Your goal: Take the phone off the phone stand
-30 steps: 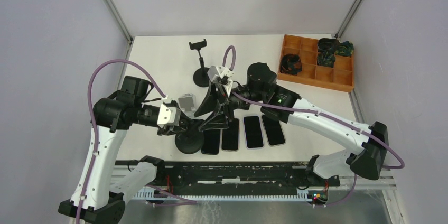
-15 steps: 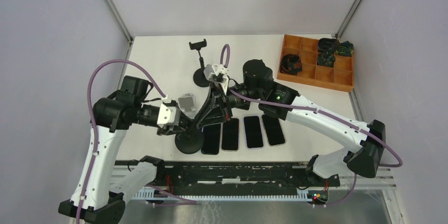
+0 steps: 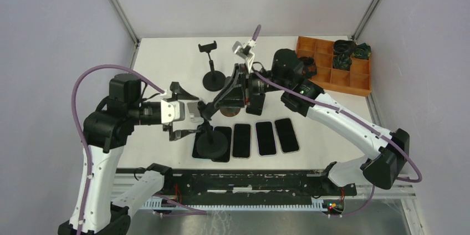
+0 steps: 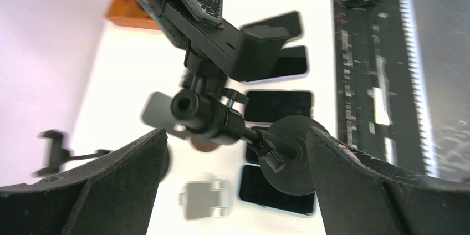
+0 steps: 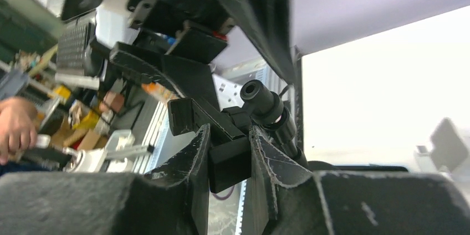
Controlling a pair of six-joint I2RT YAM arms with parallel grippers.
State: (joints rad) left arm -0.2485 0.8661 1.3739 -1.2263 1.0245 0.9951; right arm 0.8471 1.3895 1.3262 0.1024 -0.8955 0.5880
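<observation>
The phone stand (image 3: 210, 143) is black, and its round base hangs in the air above several dark phones (image 3: 241, 141) lying flat in a row. My right gripper (image 3: 213, 107) reaches in level from the right and is shut on the stand's clamp (image 5: 228, 160), a black block pinched between both fingers. My left gripper (image 3: 194, 113) is open wide, its fingers apart on either side of the stand's stem (image 4: 221, 118) without touching it. The clamp plate (image 4: 244, 52) shows no phone across it. The base (image 4: 291, 154) covers part of two phones (image 4: 277, 196).
A second black phone stand (image 3: 210, 77) is upright at the back. A small silver folding stand (image 3: 195, 106) and a brown round object (image 3: 228, 111) lie near the grippers. A wooden compartment tray (image 3: 332, 77) with dark items sits at the back right.
My left gripper let go of the stand, opened wide and rose a little. The right arm swung toward the back and closed on the clamp. The stand's base shifted right in the air, above the phones.
</observation>
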